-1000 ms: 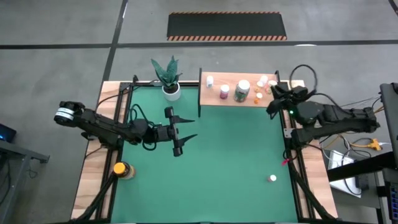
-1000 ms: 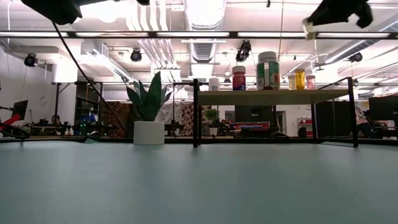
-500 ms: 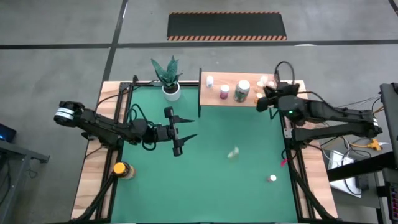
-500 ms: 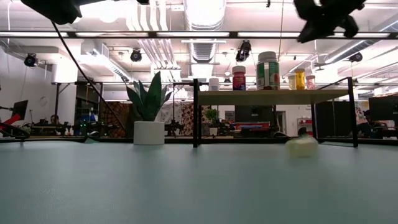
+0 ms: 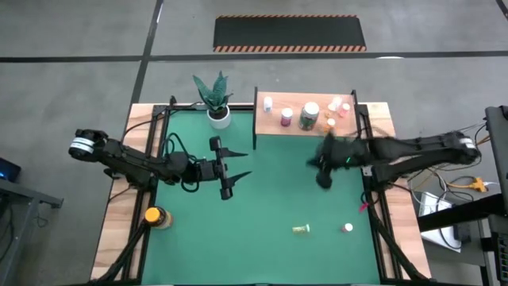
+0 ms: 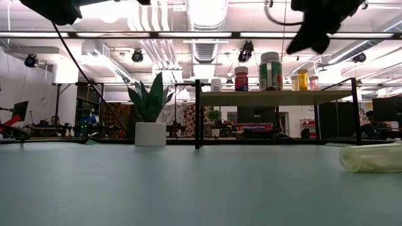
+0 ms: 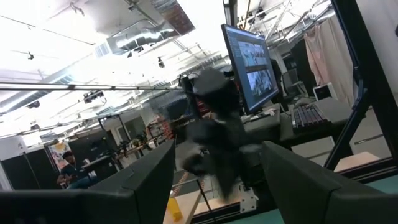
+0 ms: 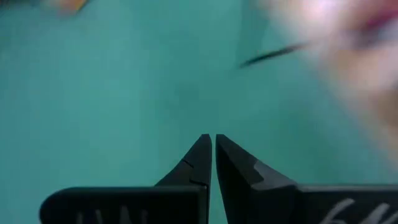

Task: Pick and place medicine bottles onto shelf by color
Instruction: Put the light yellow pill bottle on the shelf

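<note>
The shelf (image 5: 305, 127) stands at the mat's far side and carries several medicine bottles, among them a pink one (image 5: 286, 117) and a larger greenish one (image 5: 309, 116). A pale greenish-clear bottle (image 5: 300, 229) lies on its side on the green mat near the front, and shows large in the low view (image 6: 374, 157). A small white-capped bottle (image 5: 348, 228) stands to its right. My right gripper (image 5: 324, 175) hangs blurred over the mat in front of the shelf, shut (image 8: 213, 142) and empty. My left gripper (image 5: 249, 163) waits open at mid-left.
A white pot with a green plant (image 5: 216, 103) stands left of the shelf. An amber bottle with a yellow cap (image 5: 156, 216) sits on the mat's left edge toward the near side. The mat's middle (image 5: 270, 199) lies bare between the two arms.
My right gripper has swung from the shelf's right end toward the table's left and near side, out over the mat, tipping downward. The pale bottle has dropped onto the mat, travelled toward the near edge and now lies on its side.
</note>
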Available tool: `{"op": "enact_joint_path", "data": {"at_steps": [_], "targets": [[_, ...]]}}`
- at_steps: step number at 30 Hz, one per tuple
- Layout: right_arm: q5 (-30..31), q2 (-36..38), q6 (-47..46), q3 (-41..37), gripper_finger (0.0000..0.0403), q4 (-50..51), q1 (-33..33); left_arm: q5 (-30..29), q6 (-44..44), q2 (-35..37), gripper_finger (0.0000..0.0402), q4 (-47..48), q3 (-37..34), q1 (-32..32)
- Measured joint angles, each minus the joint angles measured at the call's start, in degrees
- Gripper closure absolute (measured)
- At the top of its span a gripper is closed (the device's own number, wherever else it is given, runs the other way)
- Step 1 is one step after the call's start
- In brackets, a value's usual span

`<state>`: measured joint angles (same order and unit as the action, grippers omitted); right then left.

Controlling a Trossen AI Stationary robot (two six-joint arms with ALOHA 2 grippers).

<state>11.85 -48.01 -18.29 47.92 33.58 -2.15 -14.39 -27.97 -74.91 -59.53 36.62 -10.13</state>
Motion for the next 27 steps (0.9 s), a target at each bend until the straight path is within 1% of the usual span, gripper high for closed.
{"op": "enact_joint_path", "data": {"at_steps": [2, 3, 5, 8, 9, 11, 14, 16, 19, 21, 25, 27], "targets": [[-5.7, -3.1, -0.4, -0.2, 0.0391, 0.3, -4.0, 0.0, 0.0, 0.0, 0.0179, 0.1, -0.2, 0.0], [-7.3, -4.4, -1.4, -0.2, 0.0391, 0.2, -6.0, 0.0, 0.0, 0.0, 0.0179, 0.1, -0.3, 0.0], [-8.4, -7.4, -3.8, -0.1, 0.0391, -0.2, -10.8, 0.0, 0.2, 0.0, 0.0179, 0.0, -0.3, 0.0], [-8.3, -12.3, -7.4, -0.1, 0.0391, 0.0, -18.1, 0.3, 0.5, -0.1, 0.0179, 0.1, -0.3, 0.0], [-7.6, -13.6, -8.0, -0.1, 0.0391, 0.2, -20.4, 0.7, 0.9, -0.4, 0.0179, -0.1, -0.3, 0.0], [-4.1, -15.6, -8.5, -0.2, 0.0391, 0.1, -25.2, 2.6, 4.0, -0.8, 0.0179, 0.2, -0.2, -0.2], [3.6, -18.1, -8.7, -0.9, 0.0391, -0.4, -31.4, 8.6, 11.6, -2.6, 0.0179, -0.2, 0.1, -0.4], [7.7, -19.0, -8.7, -2.2, 0.0391, -2.1, -34.8, 10.5, 17.4, -4.8, 0.0179, -0.1, 0.0, -1.0], [11.6, -18.7, -7.0, -4.5, 0.0391, -8.8, -38.6, 10.7, 25.1, -10.8, 0.0180, 0.3, 1.2, -2.7], [13.4, -18.3, -4.2, -6.7, 0.0391, -12.8, -40.3, 10.5, 29.2, -15.6, 0.0180, 0.4, 3.6, -4.0], [16.8, -16.4, 2.8, -11.4, 0.0391, -23.4, -41.5, 9.6, 34.0, -25.4, 0.0180, 0.3, 10.9, -6.4], [17.1, -15.5, 6.3, -14.0, 0.0391, -28.8, -41.5, 9.5, 35.2, -29.8, 0.0180, 3.3, 15.6, -7.2]]}}
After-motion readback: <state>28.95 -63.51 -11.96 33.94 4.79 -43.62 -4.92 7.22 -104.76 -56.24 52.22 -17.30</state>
